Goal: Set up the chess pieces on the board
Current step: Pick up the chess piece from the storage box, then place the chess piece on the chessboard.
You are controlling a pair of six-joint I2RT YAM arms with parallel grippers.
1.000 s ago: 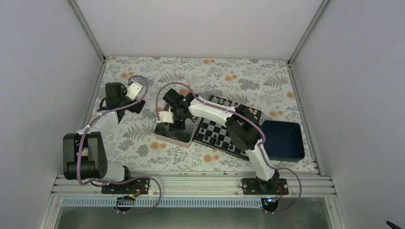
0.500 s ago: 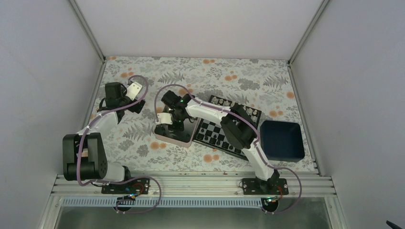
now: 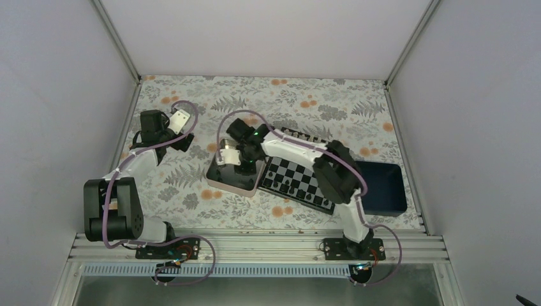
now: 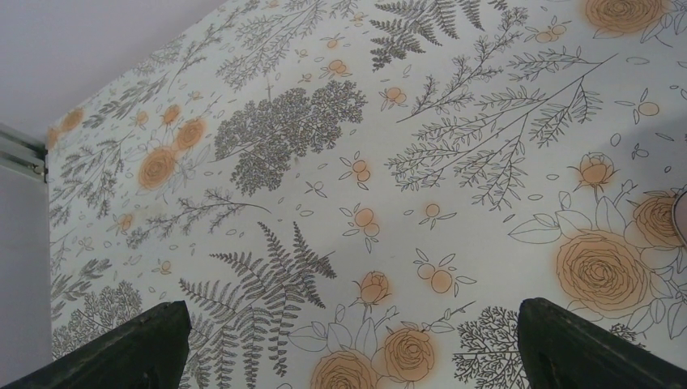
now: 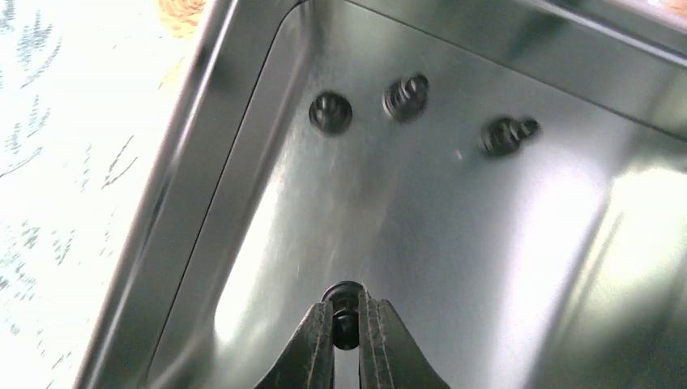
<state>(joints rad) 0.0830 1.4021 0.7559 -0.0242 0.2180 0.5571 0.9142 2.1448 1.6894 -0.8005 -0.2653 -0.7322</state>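
Note:
My right gripper [image 5: 346, 312] is shut on a tiny black chess piece [image 5: 343, 298] and holds it just above the floor of the silver metal tin [image 5: 454, 235]. Three more black pieces [image 5: 405, 97] lie on the tin's floor near its left wall. In the top view the right gripper [image 3: 235, 159] is over the tin [image 3: 220, 182], left of the checkered board [image 3: 300, 178]. Several black pieces stand on the board's near rows and several pieces on its far edge. My left gripper [image 4: 348, 348] is open and empty over the flowered cloth, far left of the tin.
A dark blue tray [image 3: 383, 188] sits right of the board. The tin's raised walls [image 5: 202, 138] surround the right fingers. White walls and metal rails enclose the flowered table surface [image 3: 191, 185].
The right wrist has shifted slightly to the right and lifted over the tin, with the black piece pinched. The left arm has not moved.

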